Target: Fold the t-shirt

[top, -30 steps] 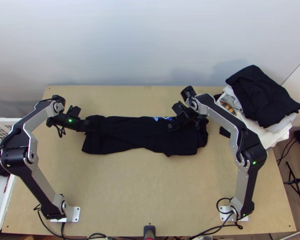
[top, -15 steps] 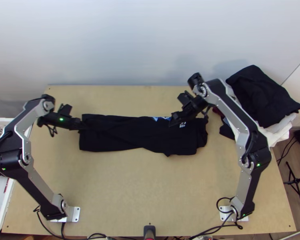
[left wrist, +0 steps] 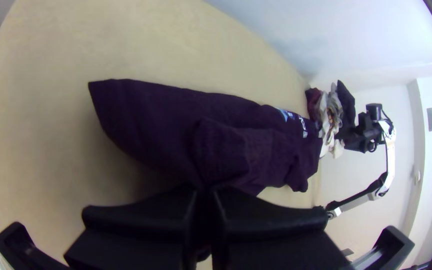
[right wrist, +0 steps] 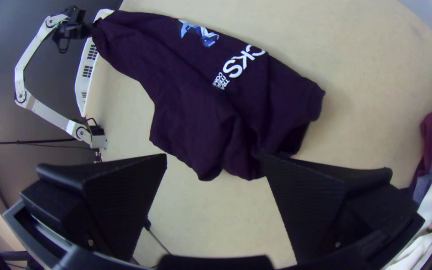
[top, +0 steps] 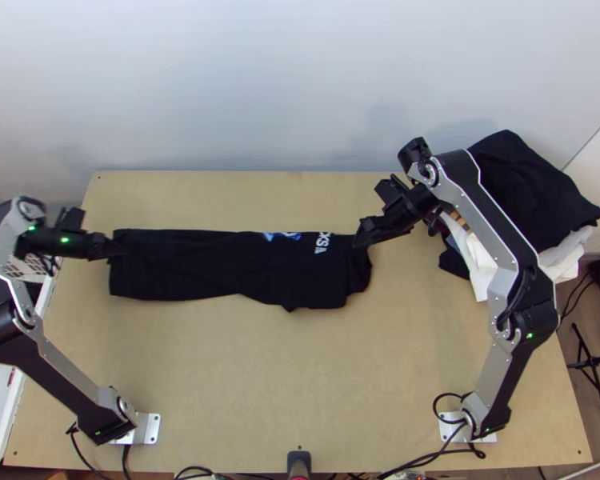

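Robotics laboratory or similar robot workstation, top view. The left arm (top: pixel 72 372) and right arm (top: pixel 500 372) stand on white mounting plates (top: pixel 148 430) at lower left and lower right of a plain wooden table (top: pixel 300 376). Black cables (top: pixel 420 462) run along the bottom of the frame; a bare pale wall (top: pixel 260 88) spans the top; a black tripod stand (top: pixel 592 364) occupies the right margin.
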### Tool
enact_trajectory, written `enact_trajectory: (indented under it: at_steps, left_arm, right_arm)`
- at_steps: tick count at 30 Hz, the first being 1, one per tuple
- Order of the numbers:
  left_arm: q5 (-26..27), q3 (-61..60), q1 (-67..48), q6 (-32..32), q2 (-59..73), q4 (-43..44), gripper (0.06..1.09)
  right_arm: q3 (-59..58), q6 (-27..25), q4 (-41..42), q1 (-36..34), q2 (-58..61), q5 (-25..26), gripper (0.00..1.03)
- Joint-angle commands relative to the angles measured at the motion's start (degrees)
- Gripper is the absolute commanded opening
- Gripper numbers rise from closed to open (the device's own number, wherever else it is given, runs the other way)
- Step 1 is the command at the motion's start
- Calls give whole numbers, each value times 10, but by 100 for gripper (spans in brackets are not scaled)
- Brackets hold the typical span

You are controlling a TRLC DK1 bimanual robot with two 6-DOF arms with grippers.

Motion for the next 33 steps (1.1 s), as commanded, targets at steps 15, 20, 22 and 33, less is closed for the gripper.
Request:
enact_trajectory:
  at_steps: [15,20,22,33]
  left_arm:
    - [120,113,-254,-100,-50,-84,9]
    - [120,146,-352,-164,-38,-33,9]
    - [120,148,-389,-194,-25,1,9]
    - [121,291,-524,-262,110,73,10]
  right_arm:
    - [-106,1,-2,-9,-82,0,92]
    - [-139,7,-1,-22,-120,1,92]
    - [-159,8,-1,-27,-136,1,92]
    - [-269,9,-1,-110,-227,7,92]
